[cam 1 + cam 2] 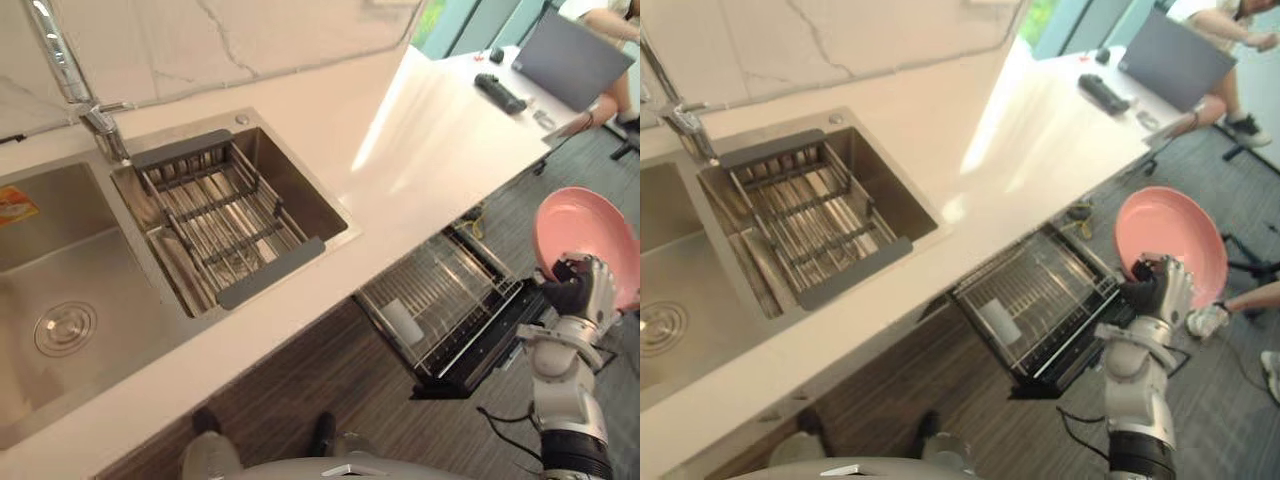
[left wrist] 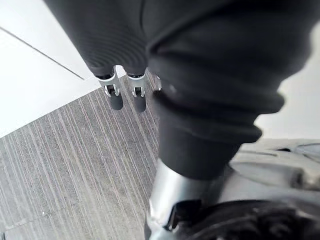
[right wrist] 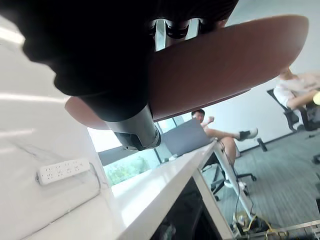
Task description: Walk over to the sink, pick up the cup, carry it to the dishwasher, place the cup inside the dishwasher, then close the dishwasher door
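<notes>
Right robot hand clasps 1 pink plate beside 1 dishwasher rack (left robot hand relaxed).

No text is legible; the orange sticker in the sink is unreadable.

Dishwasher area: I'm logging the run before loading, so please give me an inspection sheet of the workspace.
Surface: pale countertop with a steel double sink; a wire drain rack sits in the basin nearer the dishwasher.
Job's things: a pink dish, not a cup, is in the right hand; dishwasher rack pulled out, a white rectangular item in it.
Clutter: laptop and a dark oblong object at the counter's far end.
Hands: right hand curled on the dish's rim; left hand with fingers straight, above the floor.
Cables: yellow cable on the floor beyond the rack.
Surroundings: faucet; seated person by the laptop.
</notes>
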`<state>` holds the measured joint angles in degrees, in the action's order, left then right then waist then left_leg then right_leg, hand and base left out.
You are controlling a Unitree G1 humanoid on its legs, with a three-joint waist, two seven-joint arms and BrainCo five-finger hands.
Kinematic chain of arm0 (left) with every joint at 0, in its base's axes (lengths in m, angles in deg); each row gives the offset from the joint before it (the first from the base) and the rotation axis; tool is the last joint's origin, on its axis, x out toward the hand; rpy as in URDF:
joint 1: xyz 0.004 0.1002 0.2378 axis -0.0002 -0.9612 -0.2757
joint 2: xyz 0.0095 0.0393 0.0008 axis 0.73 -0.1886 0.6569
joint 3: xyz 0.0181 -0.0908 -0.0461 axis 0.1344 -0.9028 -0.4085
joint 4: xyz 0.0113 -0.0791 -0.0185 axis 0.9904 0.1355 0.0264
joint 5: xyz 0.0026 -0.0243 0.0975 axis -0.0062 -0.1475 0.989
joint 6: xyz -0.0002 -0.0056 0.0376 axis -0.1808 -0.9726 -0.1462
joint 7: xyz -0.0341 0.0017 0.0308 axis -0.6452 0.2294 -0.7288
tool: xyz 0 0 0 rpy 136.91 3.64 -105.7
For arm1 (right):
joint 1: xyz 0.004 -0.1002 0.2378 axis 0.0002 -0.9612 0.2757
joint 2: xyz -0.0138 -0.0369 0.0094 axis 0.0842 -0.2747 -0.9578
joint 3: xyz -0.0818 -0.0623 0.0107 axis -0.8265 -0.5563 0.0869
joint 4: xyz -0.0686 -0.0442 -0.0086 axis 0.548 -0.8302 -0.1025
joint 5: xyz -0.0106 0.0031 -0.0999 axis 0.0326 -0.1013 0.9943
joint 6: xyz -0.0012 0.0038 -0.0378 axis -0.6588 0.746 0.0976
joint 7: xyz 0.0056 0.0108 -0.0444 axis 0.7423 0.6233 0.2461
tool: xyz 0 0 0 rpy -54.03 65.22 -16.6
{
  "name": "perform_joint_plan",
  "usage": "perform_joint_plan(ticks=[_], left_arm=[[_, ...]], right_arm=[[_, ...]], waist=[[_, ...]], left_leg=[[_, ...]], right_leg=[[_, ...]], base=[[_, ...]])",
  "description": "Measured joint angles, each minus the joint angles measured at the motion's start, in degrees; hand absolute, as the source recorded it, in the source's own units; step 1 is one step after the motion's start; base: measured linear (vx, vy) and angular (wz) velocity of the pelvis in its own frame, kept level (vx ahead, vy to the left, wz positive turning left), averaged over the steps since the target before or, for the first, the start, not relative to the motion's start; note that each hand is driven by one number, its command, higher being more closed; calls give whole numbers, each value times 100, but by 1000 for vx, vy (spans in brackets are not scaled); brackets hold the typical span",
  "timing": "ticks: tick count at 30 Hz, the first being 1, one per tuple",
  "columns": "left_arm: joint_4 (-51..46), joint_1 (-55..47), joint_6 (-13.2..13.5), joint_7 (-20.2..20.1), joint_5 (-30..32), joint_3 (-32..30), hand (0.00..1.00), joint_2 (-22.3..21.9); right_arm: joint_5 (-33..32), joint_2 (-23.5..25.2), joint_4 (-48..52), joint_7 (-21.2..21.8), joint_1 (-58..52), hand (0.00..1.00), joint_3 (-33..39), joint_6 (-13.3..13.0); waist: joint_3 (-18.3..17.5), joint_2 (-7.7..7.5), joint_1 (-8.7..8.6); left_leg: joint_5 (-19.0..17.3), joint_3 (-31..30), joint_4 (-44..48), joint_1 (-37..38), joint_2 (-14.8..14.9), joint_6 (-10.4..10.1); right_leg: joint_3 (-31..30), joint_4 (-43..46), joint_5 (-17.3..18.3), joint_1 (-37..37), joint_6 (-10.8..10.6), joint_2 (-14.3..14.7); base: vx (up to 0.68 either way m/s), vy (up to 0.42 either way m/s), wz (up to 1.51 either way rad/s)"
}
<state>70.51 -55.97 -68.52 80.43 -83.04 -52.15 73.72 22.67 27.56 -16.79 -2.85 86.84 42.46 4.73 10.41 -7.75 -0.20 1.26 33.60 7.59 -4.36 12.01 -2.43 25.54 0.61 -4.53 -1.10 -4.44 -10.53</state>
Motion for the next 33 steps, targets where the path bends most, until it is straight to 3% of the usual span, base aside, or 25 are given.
perform_joint_plan(ticks=[3, 5, 6, 7, 8, 10, 14, 20, 23, 33], left_arm=[[15, -99, 88, 120, -254, -4, 0, -210], [19, -227, 168, 128, -258, -8, 0, -289], [31, -301, 229, 121, -315, -30, 0, -308], [26, -402, 265, 99, -344, -40, 0, -330], [30, -476, 277, 97, -372, -40, 0, -405], [27, -627, 331, 89, -481, -69, 0, -486], [35, -690, 374, 95, -524, -11, 0, -507], [-19, -596, 368, 53, -403, 23, 0, -689], [-26, -546, 361, 34, -403, 44, 0, -713], [-127, -219, 263, -73, -423, 62, 0, -720]], right_arm=[[2, 215, -6, 46, -169, 100, -30, 126], [2, 214, -10, 59, -209, 100, 5, 176], [2, 213, -13, 78, -202, 100, 9, 241], [2, 211, -70, 116, -138, 100, -12, 262], [3, 210, -158, 125, -82, 100, -73, 262], [0, 209, -316, 163, -10, 100, -305, 319], [-115, 176, -719, 248, 0, 100, -422, 416], [-263, -341, -1135, 295, 784, 100, -497, 650], [-461, -702, -1553, 384, 1331, 100, -658, 799], [-834, -1007, -1816, 574, 2656, 100, -1262, 1026]], waist=[[75, 344, 11], [104, 402, 5], [116, 420, 31], [120, 456, 128], [112, 478, 223], [97, 533, 330], [89, 578, 299], [283, 992, 277], [427, 1072, 284], [1293, 1050, 328]], left_leg=[[112, -62, -30, 66, 108, -109], [122, -212, -68, 123, 81, -158], [39, -673, -51, 129, -33, -253], [-206, -1565, -14, 154, -321, -311], [-390, -2091, 30, 173, -512, -291], [-629, -2483, 129, 245, -686, -254], [-664, -2415, 131, 212, -730, -209], [-521, -2758, 88, 114, -944, -12], [-383, -2901, -88, 40, -1068, 35], [-191, -2907, -65, -564, -1229, 66]], right_leg=[[7, 41, 75, 12, 25, 129], [-26, 20, 95, 32, 20, 149], [-125, -31, 110, 66, 5, 165], [-331, -73, 86, 73, 3, 178], [-488, -117, 77, 63, 4, 198], [-745, -177, 73, 56, 10, 245], [-758, -183, -25, -72, -21, 191], [-702, -340, -312, -89, -113, 103], [-573, -396, -371, -133, -154, 12], [-591, -522, -639, -713, -125, -144]], base=[[-102, -53, -6], [-58, -15, -8], [-56, 19, -44], [-30, 36, -72], [-30, 63, -87], [-12, 62, -84], [44, 23, -25], [71, 17, 3], [-38, 38, 27], [-107, 31, 2]])
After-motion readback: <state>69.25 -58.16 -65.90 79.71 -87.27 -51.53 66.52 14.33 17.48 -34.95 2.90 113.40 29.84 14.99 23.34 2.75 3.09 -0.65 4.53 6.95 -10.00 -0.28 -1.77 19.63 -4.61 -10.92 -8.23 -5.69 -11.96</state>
